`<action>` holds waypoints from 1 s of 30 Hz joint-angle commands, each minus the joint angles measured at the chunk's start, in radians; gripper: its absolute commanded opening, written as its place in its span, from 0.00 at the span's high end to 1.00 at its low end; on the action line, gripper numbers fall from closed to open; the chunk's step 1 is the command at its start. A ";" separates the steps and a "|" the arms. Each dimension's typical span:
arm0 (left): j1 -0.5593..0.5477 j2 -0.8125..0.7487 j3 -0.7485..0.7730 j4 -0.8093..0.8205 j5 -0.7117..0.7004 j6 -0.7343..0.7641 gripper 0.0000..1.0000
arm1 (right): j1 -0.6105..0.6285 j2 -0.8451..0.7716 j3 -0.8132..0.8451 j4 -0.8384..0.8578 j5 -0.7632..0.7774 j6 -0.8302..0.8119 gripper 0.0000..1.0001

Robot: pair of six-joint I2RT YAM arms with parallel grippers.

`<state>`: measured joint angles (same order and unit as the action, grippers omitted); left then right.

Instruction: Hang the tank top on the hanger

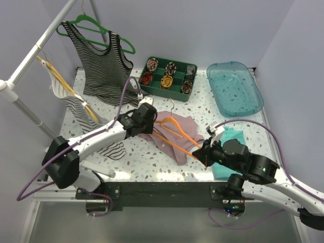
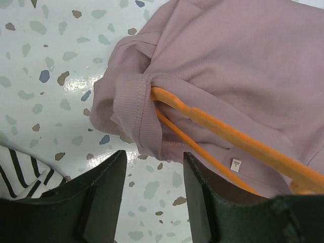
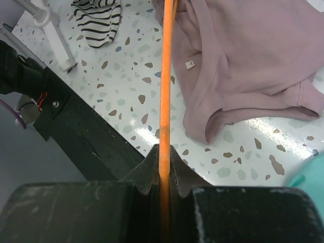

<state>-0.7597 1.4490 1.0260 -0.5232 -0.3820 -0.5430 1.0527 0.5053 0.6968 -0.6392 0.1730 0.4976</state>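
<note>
The mauve tank top (image 1: pixel 174 135) lies crumpled on the speckled table (image 1: pixel 152 162), with the orange hanger (image 1: pixel 174 132) on it, its hook toward the back. In the left wrist view the hanger's end (image 2: pixel 212 132) is tucked under a strap of the tank top (image 2: pixel 238 66). My left gripper (image 1: pixel 146 119) is open and empty, just short of that strap (image 2: pixel 152 164). My right gripper (image 1: pixel 201 151) is shut on the hanger's other end (image 3: pixel 166 101); the tank top (image 3: pixel 243 55) lies beyond and to the left.
Striped tank tops hang on a green hanger (image 1: pixel 101 30) and a wooden hanger (image 1: pixel 66 83) from a rack at back left. A green tray (image 1: pixel 168 76) and a teal bin (image 1: pixel 234 87) stand at the back. A teal cloth (image 1: pixel 230 139) lies under the right arm.
</note>
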 commanded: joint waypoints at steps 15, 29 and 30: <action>0.003 0.106 0.074 0.028 -0.198 -0.031 0.99 | 0.001 -0.017 0.009 0.035 -0.044 -0.001 1.00; 0.008 0.096 0.193 -0.075 -0.254 0.017 1.00 | 0.003 -0.119 -0.033 0.139 -0.078 -0.039 1.00; 0.007 0.093 0.198 -0.090 -0.264 0.018 1.00 | 0.001 -0.126 -0.033 0.128 -0.070 -0.039 1.00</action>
<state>-0.7586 1.5703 1.1603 -0.5705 -0.5735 -0.5514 1.0527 0.4152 0.6605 -0.5957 0.1024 0.4812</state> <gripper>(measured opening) 0.039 0.050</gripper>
